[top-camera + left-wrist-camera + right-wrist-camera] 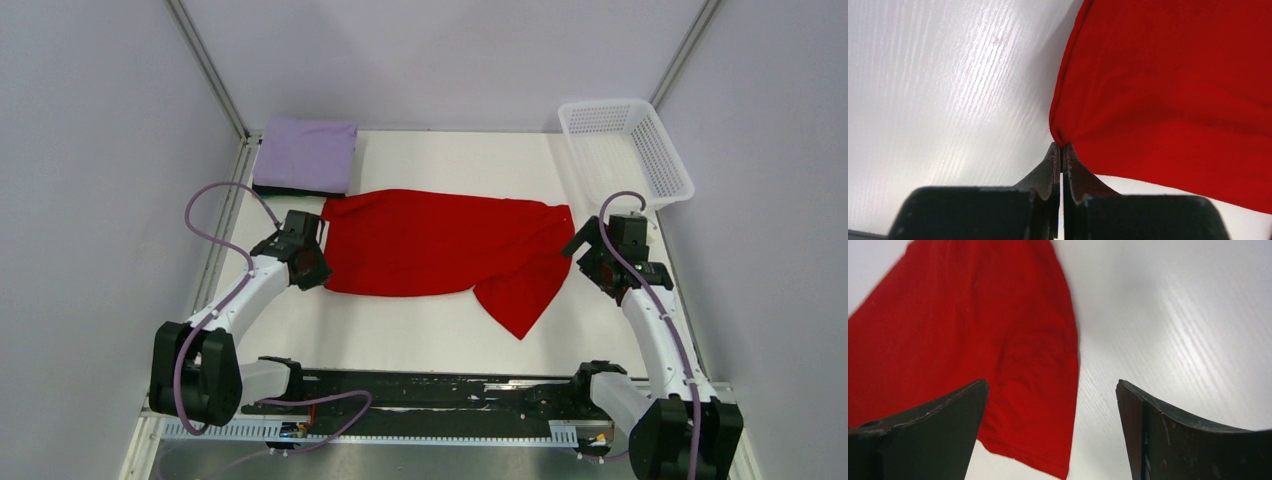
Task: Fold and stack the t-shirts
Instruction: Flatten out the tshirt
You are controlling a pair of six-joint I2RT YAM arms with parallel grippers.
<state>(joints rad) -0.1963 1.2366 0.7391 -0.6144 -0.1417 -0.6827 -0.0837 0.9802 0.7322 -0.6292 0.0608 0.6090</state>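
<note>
Top external view: the red t-shirt (430,245) lies spread across mid-table (400,335), one corner trailing toward the near edge. The left gripper (1062,146) is clamped on the shirt's left edge, fingers pressed together. The right gripper (1052,385) is spread wide above the shirt's right end, holding nothing. The lavender t-shirt (307,152) lies folded at the far left, atop a dark t-shirt (285,189).

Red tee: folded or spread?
Mostly spread: the red tee lies long, one flap sticking out; left end effector pinches its edge.
</note>
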